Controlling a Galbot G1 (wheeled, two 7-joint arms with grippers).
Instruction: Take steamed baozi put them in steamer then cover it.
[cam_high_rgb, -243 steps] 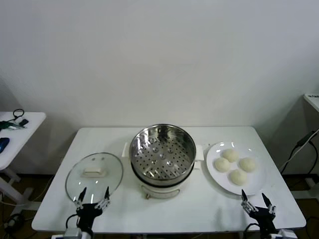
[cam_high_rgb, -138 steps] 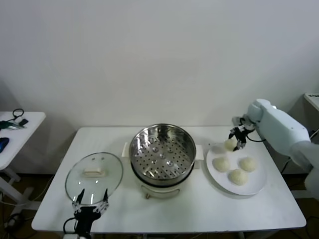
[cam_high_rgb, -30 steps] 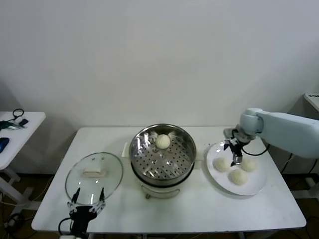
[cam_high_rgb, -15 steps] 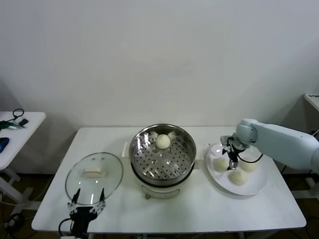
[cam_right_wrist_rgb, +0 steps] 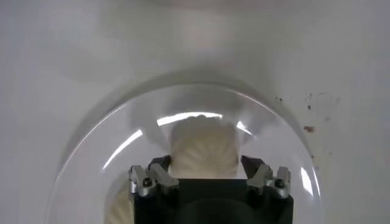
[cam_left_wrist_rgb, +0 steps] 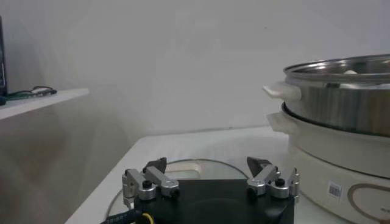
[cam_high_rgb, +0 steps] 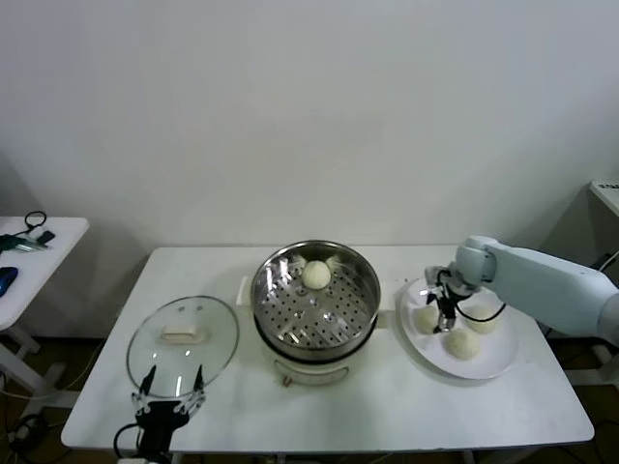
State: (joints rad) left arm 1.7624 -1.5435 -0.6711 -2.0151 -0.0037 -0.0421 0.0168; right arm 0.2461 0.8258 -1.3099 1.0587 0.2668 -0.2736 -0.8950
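The steamer (cam_high_rgb: 263,290), a shiny steel pot on a white base, stands mid-table with one baozi (cam_high_rgb: 316,274) on its holed tray. Three more baozi lie on the white plate (cam_high_rgb: 495,360). My right gripper (cam_high_rgb: 437,319) is down on the plate's left bun (cam_high_rgb: 424,317). In the right wrist view that baozi (cam_right_wrist_rgb: 203,149) fills the gap of the right gripper (cam_right_wrist_rgb: 205,164), with a finger at each side; it rests on the plate. My left gripper (cam_high_rgb: 169,389) hangs open at the table's front edge, just short of the glass lid (cam_high_rgb: 183,333).
Two free buns (cam_high_rgb: 481,319) (cam_high_rgb: 463,343) lie right of the one between the right gripper's fingers. In the left wrist view the lid (cam_left_wrist_rgb: 183,167) lies flat beyond the left gripper (cam_left_wrist_rgb: 208,165), the steamer (cam_left_wrist_rgb: 341,91) beside it. A side table (cam_high_rgb: 29,251) stands far left.
The right gripper slid left from between the buns onto the plate's left bun, and its fingers began to close around it. The left arm stayed still.
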